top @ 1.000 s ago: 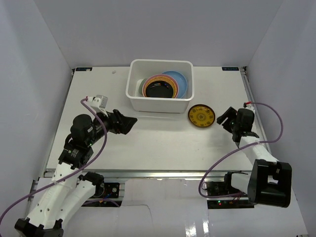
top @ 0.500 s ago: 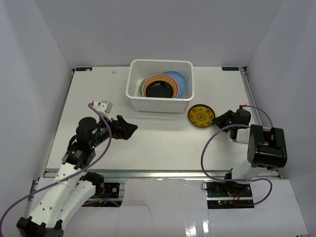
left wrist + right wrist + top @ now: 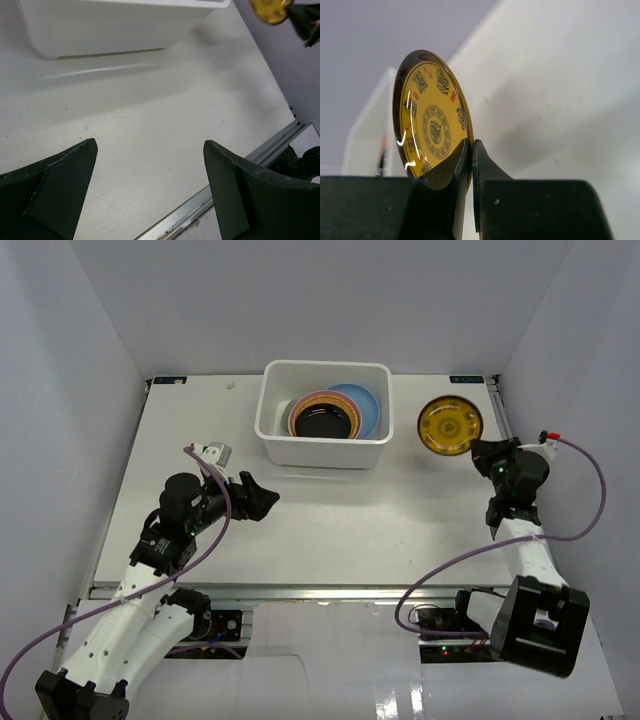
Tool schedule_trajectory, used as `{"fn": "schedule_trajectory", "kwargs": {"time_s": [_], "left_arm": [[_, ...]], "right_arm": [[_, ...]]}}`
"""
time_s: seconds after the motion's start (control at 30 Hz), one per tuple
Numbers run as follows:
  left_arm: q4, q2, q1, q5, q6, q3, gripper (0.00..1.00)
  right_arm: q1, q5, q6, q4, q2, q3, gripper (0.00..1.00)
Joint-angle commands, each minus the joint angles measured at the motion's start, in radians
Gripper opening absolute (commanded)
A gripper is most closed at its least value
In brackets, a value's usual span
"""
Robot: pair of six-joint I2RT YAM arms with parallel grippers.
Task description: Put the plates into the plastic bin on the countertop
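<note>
A black-rimmed plate with a yellow pattern (image 3: 450, 426) (image 3: 431, 119) hangs in the air to the right of the white plastic bin (image 3: 272, 436) (image 3: 120, 30). My right gripper (image 3: 481, 449) (image 3: 471, 146) is shut on its rim, and the plate stands on edge in the right wrist view. Inside the bin lie a black plate (image 3: 325, 421), a pink plate rim (image 3: 303, 405) and a blue plate (image 3: 367, 410). My left gripper (image 3: 262, 497) (image 3: 150, 150) is open over the bare countertop (image 3: 330, 520), left of and in front of the bin, with nothing between its fingers.
White panels wall in the countertop on three sides. A metal rail (image 3: 300, 590) (image 3: 235, 182) runs along the front edge. The purple cable (image 3: 450, 565) of the right arm loops over the front right of the countertop.
The right gripper has shut on the yellow-patterned plate and lifted it off the countertop, up and to the back right. The left arm has moved down a little.
</note>
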Motion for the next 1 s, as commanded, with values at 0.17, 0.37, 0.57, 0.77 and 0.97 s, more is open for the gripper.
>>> {"fn": "schedule_trajectory", "kwargs": {"time_s": [0.17, 0.37, 0.57, 0.77, 0.97], "left_arm": [[0.014, 0.007, 0.002, -0.014, 0.02, 0.031, 0.98], [0.006, -0.037, 0.002, -0.041, 0.03, 0.026, 0.98], [0.005, -0.063, 0.002, -0.053, 0.03, 0.021, 0.98], [0.0, -0.062, 0.001, -0.069, 0.031, 0.024, 0.98], [0.001, -0.062, 0.002, -0.098, 0.022, 0.026, 0.98]], "right_arm": [[0.236, -0.031, -0.089, -0.024, -0.007, 0.371, 0.08], [0.482, 0.032, -0.209, -0.154, 0.282, 0.685, 0.08], [0.591, 0.058, -0.34, -0.37, 0.576, 0.999, 0.08], [0.629, 0.059, -0.368, -0.478, 0.708, 1.109, 0.53], [0.629, 0.068, -0.39, -0.481, 0.618, 1.117, 0.97]]}}
